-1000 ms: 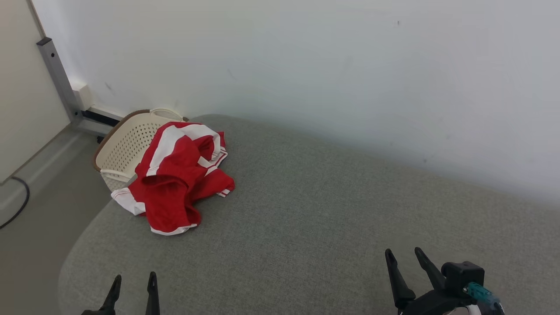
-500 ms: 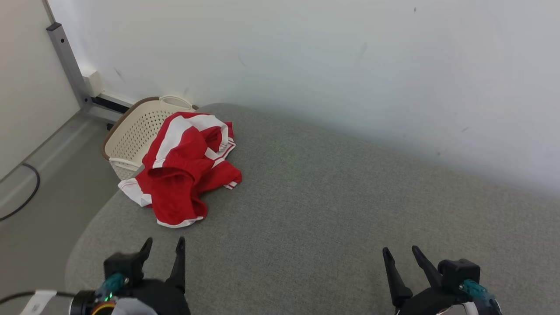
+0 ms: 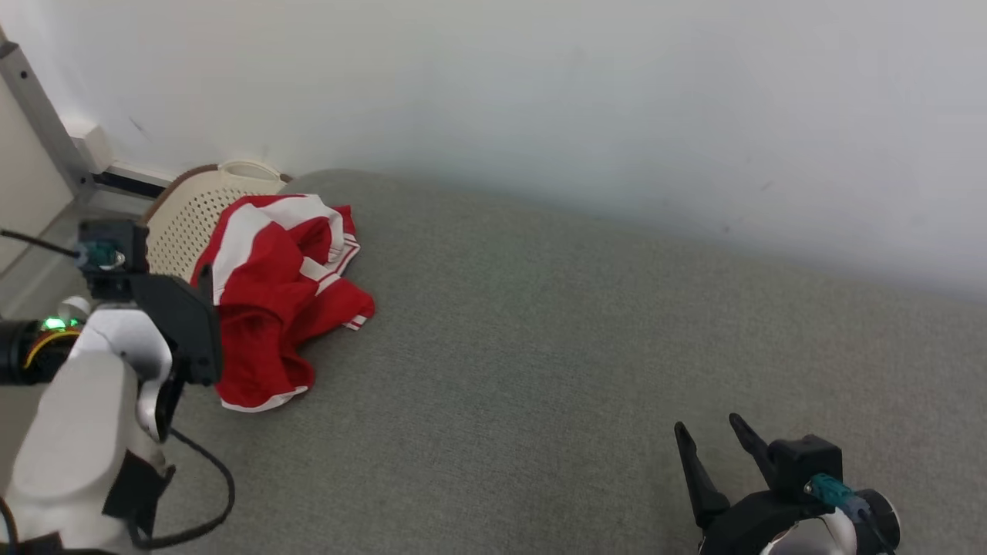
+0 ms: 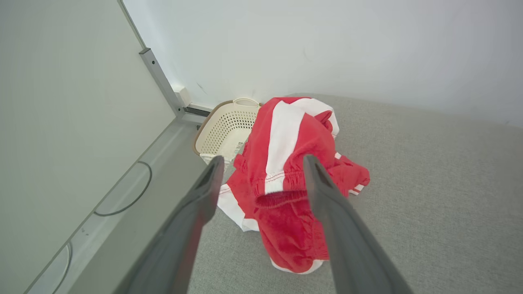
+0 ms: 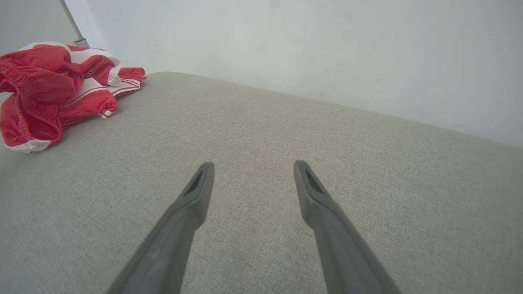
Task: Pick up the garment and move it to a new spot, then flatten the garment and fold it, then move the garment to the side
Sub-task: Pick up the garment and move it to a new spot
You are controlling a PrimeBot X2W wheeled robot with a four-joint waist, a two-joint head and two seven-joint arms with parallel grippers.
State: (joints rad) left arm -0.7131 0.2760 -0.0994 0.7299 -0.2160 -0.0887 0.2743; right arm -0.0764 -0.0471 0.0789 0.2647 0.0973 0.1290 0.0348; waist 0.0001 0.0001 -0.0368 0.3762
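none of the three stages looks done yet. the garment (image 4: 286,171), red with white stripes, lies in a crumpled heap, unflattened and unfolded, and nothing holds it.

the left gripper (image 4: 263,158) has its two fingers spread wide and empty. seen along them from the left wrist, the heap sits beyond the tips and framed in the gap between them, its gathered waistband about midway between the two fingers. i judge that the fingers hang above the cloth and are not touching it, though the exact clearance cannot be told. a cream perforated basket (image 4: 222,122) stands just past the left finger's tip, and the garment's far edge rests against it.

the right gripper (image 3: 706,422) is likewise spread wide and holds nothing. its tips point over bare grey padded surface (image 5: 261,122), and the garment lies well apart from them, far off to the left and beyond.

so the step in hand appears to be the reach for the very first pick-up. what is left is nearly everything:
- closing on the cloth
- lifting it clear of the basket
- setting it down on the open stretch ahead of the right fingers
- spreading it flat
- folding it
- shifting it aside

the bunched layers may mean that a pinch catches only one fold.
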